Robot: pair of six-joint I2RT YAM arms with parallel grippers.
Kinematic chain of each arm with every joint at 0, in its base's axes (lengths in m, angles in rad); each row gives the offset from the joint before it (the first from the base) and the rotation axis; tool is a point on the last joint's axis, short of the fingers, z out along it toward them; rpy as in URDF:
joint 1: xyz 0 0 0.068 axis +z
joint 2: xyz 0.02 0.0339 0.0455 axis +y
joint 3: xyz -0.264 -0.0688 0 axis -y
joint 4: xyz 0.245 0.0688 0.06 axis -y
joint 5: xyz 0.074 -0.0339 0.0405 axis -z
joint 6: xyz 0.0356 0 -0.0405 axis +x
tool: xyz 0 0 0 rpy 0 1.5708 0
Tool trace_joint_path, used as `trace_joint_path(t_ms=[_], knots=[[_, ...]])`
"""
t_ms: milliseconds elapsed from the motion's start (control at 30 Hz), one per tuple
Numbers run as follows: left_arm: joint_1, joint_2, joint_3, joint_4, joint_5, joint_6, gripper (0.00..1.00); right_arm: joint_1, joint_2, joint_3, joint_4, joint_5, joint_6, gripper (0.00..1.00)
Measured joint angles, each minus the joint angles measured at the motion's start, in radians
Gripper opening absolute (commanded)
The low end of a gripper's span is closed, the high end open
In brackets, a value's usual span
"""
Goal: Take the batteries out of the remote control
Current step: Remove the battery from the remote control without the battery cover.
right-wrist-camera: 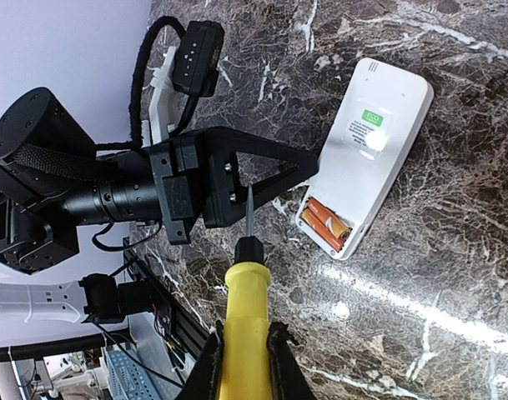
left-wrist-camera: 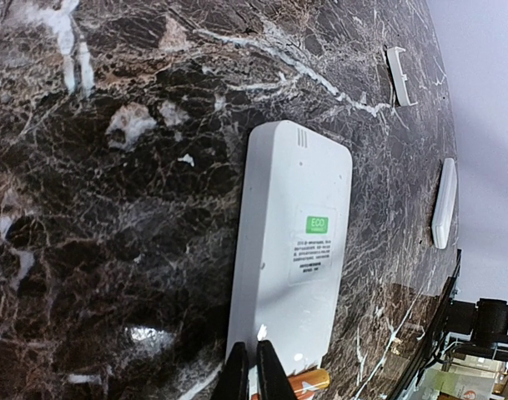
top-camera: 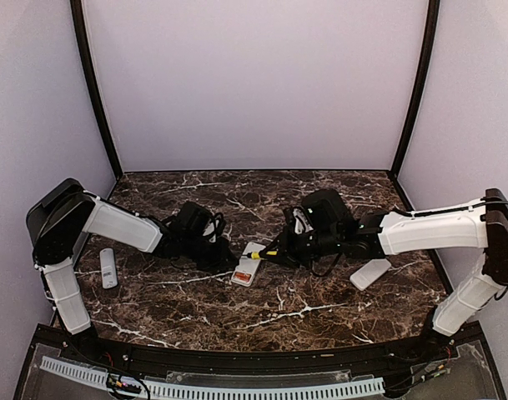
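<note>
Surface [top-camera: 320, 310] is carrying the remote [right-wrist-camera: 379, 158], lying face down with its compartment uncovered. At the remote's edge, the left jaws are pressing together, gripping nothing; the right jaws are pinching the screwdriver [right-wrist-camera: 245, 304], its tip short of the remote. Two batteries [right-wrist-camera: 327, 223] are sitting inside, so the opening looks done and the extraction is waiting.

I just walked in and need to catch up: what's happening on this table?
The right hand grips a yellow-handled screwdriver, its tip aimed toward the white remote. The left hand, shut, rests against the remote's edge by the open compartment. Two orange batteries sit inside, not yet removed.
</note>
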Motion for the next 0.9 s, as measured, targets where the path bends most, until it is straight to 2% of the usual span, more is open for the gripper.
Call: trace_joint_path(t_ms=[467, 900], knots=[[-0.001, 0.0, 0.0, 0.0, 0.0, 0.0, 0.04, 0.005, -0.028, 0.034, -0.245, 0.114, -0.076, 0.0], [-0.002, 0.0, 0.004, -0.007, 0.0, 0.0, 0.04, 0.021, 0.019, 0.051, -0.266, 0.117, -0.101, 0.0]])
